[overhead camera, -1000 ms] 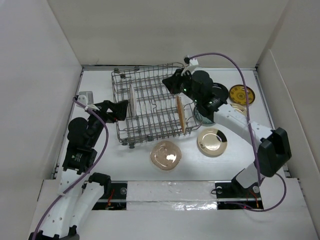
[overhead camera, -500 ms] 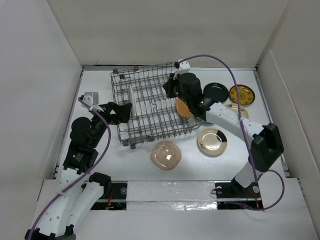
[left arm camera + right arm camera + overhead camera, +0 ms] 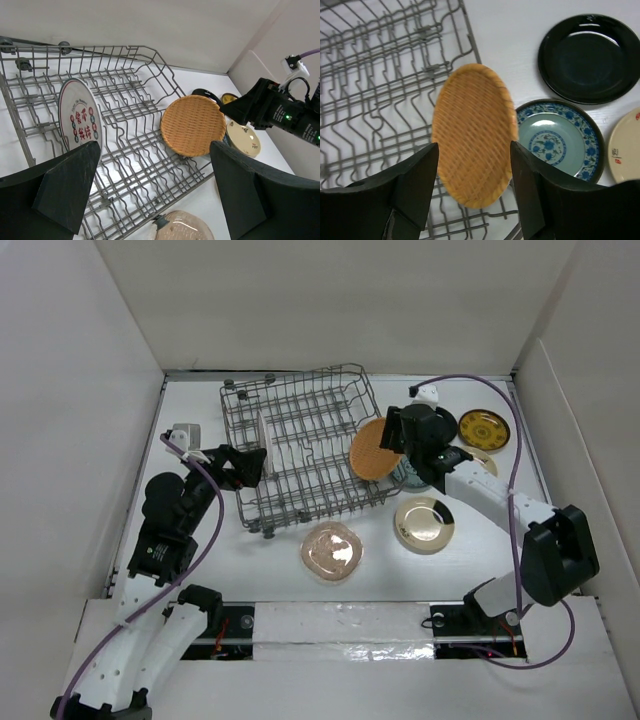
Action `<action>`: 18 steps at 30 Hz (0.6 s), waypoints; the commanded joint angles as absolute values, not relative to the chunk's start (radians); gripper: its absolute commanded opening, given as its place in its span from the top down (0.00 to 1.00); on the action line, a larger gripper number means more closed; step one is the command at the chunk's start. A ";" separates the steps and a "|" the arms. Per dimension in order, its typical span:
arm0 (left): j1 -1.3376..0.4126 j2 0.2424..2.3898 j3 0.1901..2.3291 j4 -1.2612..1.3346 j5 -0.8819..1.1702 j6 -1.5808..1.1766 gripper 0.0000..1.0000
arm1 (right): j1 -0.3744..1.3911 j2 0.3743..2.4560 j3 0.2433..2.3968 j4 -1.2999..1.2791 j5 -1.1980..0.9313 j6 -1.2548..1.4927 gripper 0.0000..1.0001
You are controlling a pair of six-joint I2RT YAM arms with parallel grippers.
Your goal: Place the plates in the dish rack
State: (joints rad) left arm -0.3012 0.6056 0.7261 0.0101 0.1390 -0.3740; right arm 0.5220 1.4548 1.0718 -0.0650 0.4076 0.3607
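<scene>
- The left gripper [image 3: 245,462] is spread wide and holds nothing, at the left side of the dish rack [image 3: 300,410].
- The whitish plate [image 3: 80,120] stands on edge between the tines.
- The orange woven plate [image 3: 369,449] leans tilted at the rack's right rim.
- The right gripper [image 3: 472,149] is spread wide just right of it; whether they touch is unclear.

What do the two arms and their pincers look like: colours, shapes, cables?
Left arm and right arm: white links, black joint housings, a purple cable looping along each. The left pincer and right pincer are black, with broad wedge-shaped fingers. Green lights glow on the right one.
</scene>
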 commanded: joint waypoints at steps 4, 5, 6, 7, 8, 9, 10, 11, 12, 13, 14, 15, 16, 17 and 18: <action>-0.305 0.601 0.715 0.060 0.161 -0.360 0.11 | 0.466 1.503 1.068 -0.066 0.380 0.385 0.35; -0.305 0.606 0.718 0.054 0.157 -0.359 0.10 | 0.454 1.506 1.065 -0.060 0.376 0.391 0.35; -0.305 0.612 0.718 0.054 0.153 -0.359 0.10 | 0.454 1.509 1.057 -0.054 0.359 0.394 0.35; -0.305 0.615 0.718 0.054 0.155 -0.359 0.10 | 0.440 1.522 1.055 -0.049 0.351 0.399 0.35; -0.305 0.617 0.716 0.057 0.158 -0.359 0.10 | 0.427 1.529 1.055 -0.040 0.345 0.399 0.35; -0.305 0.614 0.713 0.060 0.167 -0.359 0.10 | 0.426 1.537 1.049 -0.034 0.336 0.399 0.35; -0.305 0.612 0.712 0.061 0.169 -0.359 0.11 | 0.413 1.543 1.046 -0.025 0.310 0.400 0.35; -0.305 0.612 0.715 0.058 0.161 -0.359 0.11 | 0.413 1.557 1.042 -0.011 0.293 0.403 0.35; -0.305 0.617 0.718 0.057 0.157 -0.359 0.11 | 0.402 1.562 1.035 -0.011 0.278 0.405 0.36; -0.305 0.621 0.718 0.055 0.153 -0.359 0.11 | 0.391 1.566 1.028 0.021 0.255 0.408 0.37; -0.305 0.626 0.716 0.057 0.156 -0.359 0.11 | 0.391 1.572 1.026 0.038 0.246 0.411 0.40; -0.305 0.624 0.715 0.060 0.164 -0.359 0.11 | 0.391 1.586 1.028 0.043 0.242 0.411 0.41; -0.305 0.623 0.712 0.061 0.169 -0.359 0.11 | 0.391 1.592 1.029 0.048 0.242 0.410 0.41; -0.305 0.618 0.713 0.061 0.167 -0.359 0.11 | 0.381 1.598 1.029 0.060 0.241 0.410 0.44; -0.305 0.618 0.715 0.060 0.160 -0.359 0.11 | 0.380 1.600 1.026 0.067 0.235 0.410 0.45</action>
